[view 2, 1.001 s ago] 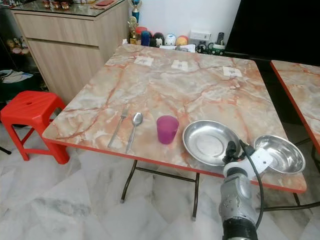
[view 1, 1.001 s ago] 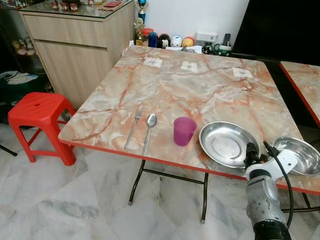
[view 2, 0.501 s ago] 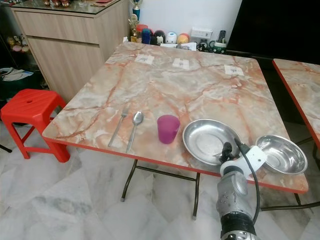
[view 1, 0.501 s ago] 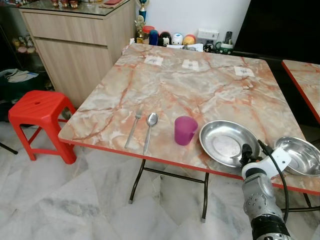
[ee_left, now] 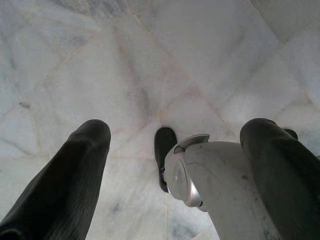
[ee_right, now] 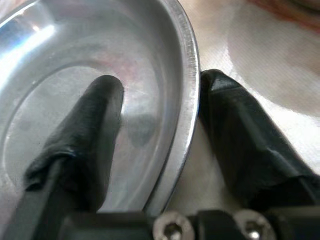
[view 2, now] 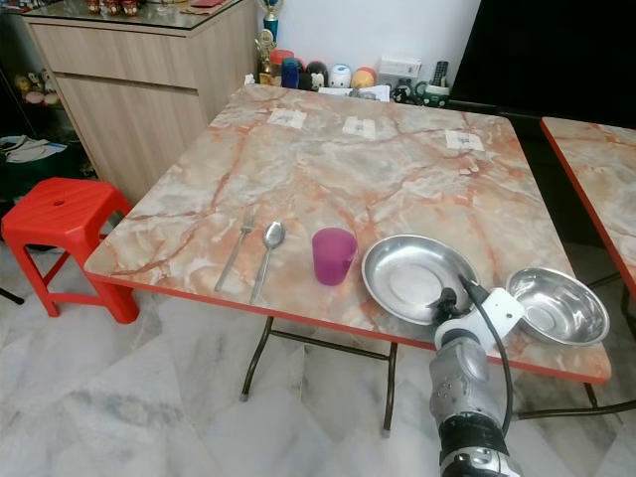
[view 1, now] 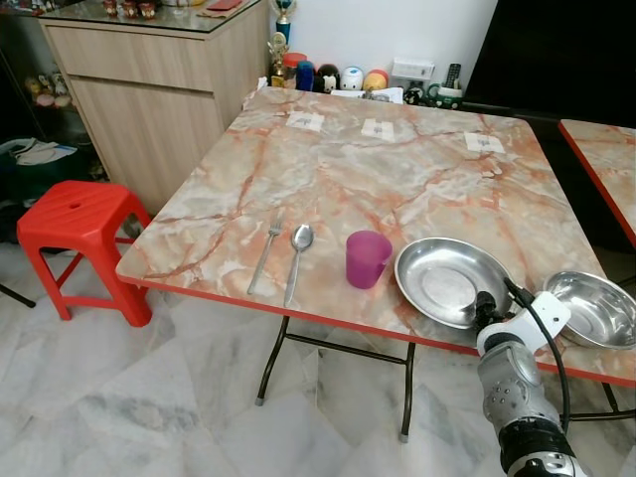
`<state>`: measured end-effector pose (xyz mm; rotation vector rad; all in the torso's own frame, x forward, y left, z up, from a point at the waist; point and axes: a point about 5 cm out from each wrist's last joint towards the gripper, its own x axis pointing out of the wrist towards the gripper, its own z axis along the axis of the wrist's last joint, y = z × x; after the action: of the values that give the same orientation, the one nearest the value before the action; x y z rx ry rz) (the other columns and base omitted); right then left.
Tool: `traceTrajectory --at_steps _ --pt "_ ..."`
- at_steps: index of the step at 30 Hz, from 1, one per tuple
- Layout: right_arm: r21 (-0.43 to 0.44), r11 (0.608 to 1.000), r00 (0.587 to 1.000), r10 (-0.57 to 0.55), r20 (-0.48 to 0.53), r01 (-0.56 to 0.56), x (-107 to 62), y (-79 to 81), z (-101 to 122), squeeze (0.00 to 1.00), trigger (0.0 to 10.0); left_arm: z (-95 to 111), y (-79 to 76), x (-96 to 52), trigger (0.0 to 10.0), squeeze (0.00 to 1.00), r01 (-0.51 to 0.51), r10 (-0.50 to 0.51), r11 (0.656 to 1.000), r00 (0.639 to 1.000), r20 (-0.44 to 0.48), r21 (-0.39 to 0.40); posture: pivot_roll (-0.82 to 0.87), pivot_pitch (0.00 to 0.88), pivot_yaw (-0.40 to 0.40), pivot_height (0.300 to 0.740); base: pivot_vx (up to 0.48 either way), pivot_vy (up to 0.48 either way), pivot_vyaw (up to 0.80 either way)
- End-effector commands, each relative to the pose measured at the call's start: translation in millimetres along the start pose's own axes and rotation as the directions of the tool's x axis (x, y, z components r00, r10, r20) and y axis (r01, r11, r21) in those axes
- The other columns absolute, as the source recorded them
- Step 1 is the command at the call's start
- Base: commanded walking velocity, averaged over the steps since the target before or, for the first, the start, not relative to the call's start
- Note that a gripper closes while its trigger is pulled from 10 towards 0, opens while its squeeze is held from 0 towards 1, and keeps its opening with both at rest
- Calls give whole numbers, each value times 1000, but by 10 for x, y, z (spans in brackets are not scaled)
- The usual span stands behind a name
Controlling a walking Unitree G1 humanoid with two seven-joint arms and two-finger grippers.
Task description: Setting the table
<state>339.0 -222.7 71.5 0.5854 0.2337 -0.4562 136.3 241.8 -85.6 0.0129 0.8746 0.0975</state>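
Right tool [ee_right: 155, 115] advanced, fingers now straddling plate [view 1: 447, 278] rim, apart; bowl [view 1: 594, 308] beside, cup [view 1: 367, 258] opposite.

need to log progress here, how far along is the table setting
Done, it seems: fork, spoon and purple cup stand in a row near the front edge of the table. In hand: the right gripper straddles the rim of the large steel plate, one finger inside, one outside, jaws not yet closed. Left: placing that plate and the steel bowl at the right corner. The left gripper hangs idle over the floor.
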Motion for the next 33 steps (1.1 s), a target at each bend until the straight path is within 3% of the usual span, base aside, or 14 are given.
traceTrajectory --at_steps 1,23,33 --pt "-27 999 998 -31 -51 30 1 -57 -76 0 0 -70 -18 -18 10000 0 4 -4 1000 1000 -25 -2 52 91 -50 740 0 0 0" --pt "-41 999 999 -26 -44 24 21 15 -68 0 0 -82 -46 -17 10000 0 14 -14 1000 999 -34 18 53 89 -53 740 0 0 0" --pt "19 998 993 60 102 -63 -30 119 51 0 0 -74 -87 -8 10000 0 26 -24 998 999 -32 50 52 88 -52 740 0 0 0"
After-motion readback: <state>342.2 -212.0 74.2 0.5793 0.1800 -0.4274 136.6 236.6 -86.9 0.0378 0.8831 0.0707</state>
